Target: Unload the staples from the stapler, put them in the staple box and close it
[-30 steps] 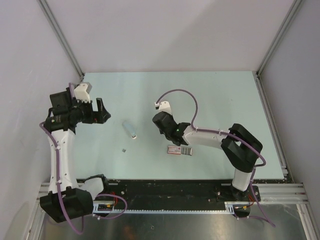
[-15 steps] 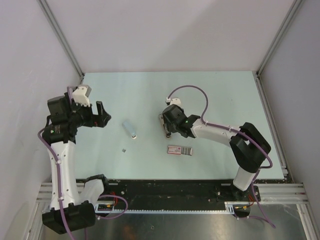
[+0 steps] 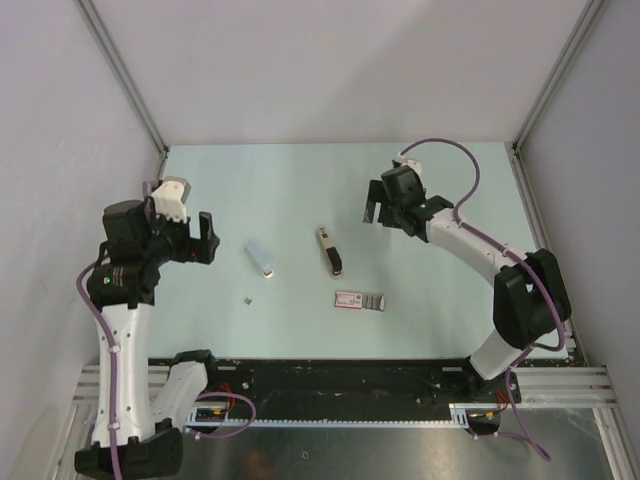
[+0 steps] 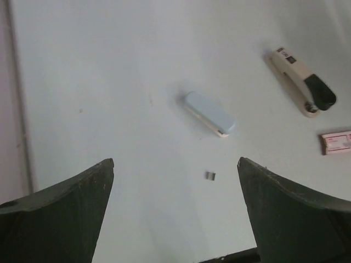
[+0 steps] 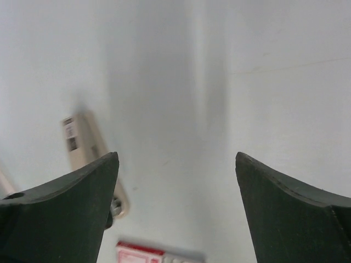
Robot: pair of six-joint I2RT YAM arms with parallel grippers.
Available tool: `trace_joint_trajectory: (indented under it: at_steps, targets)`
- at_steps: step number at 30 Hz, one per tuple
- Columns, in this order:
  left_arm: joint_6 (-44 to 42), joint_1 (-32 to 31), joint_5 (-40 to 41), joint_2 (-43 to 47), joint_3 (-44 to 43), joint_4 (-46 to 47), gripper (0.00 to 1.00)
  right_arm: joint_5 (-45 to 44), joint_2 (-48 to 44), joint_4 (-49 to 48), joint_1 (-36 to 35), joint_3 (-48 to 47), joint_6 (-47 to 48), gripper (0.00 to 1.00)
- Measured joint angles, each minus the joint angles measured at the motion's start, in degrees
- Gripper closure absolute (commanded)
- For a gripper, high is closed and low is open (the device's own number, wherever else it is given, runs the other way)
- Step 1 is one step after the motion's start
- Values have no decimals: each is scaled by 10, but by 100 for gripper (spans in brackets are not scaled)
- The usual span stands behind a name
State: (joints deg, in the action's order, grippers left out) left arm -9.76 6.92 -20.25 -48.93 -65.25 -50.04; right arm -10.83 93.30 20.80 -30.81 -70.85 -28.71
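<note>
Spread wide with nothing between its fingers, the left gripper [image 3: 204, 238] [image 4: 175, 162] hangs over the left side of the table [image 3: 450, 300], pointing toward the middle. Just to its right a pale blue bar [image 3: 260, 258] [image 4: 210, 113] lies flat and slanted on the surface. Near it, toward the front edge, sits a tiny grey bit of staples [image 3: 248, 298] [image 4: 210, 175], apart from everything else.

Further right, around the centre of the table, the stapler [image 3: 329, 250] [image 4: 300, 81] [image 5: 82, 139] lies on its own, touched by neither arm; its black end points toward the front edge. The left wrist view shows it upright on its base, with a beige body. A flat pink-labelled box [image 3: 358, 301] [image 4: 335, 142] [image 5: 159, 253] lies near it, on the front side.

Well to the right and further back, the right gripper [image 3: 380, 208] [image 5: 176, 156] is raised above the table, its fingers parted and gripping nothing.
</note>
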Motion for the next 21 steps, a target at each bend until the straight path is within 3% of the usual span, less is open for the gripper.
trace_joint_trajectory:
  at_steps: [2,3,4,5,6,7,9,11,14,17,18,19,20,21]
  targets:
    - [-14,0,37,16,0,-6,1,-46,-1,9,4,-1,17,15]
    - [-19,0,50,25,0,-8,1,-65,-2,12,-6,-1,24,25]
    - [-26,0,65,38,2,-7,6,-83,-4,14,-23,-1,32,45]
    - [-34,0,79,53,5,-7,17,-90,-7,15,-37,-1,37,70]
    - [-43,0,93,67,11,-7,29,-84,-9,16,-50,-2,36,85]
    - [-47,0,100,75,15,-8,44,-75,-11,16,-53,-4,41,93]
    - [-63,0,115,89,19,-12,81,-23,-10,16,-30,-10,28,98]
    - [-73,0,128,88,20,-14,95,28,-10,17,15,-11,17,100]
    - [-92,0,141,79,20,-16,99,42,-9,29,61,-13,13,100]
    - [-104,0,143,76,22,-16,100,-19,-10,42,13,-19,23,93]
    - [-108,0,143,73,23,-16,100,-38,-10,43,-15,-21,24,79]
    - [-110,0,143,70,25,-16,100,-45,-11,43,-37,-23,24,52]
    - [-113,0,143,67,26,-16,98,-35,-11,43,-54,-25,25,32]
    - [-113,0,143,61,26,-16,86,-22,-12,42,-59,-27,21,17]
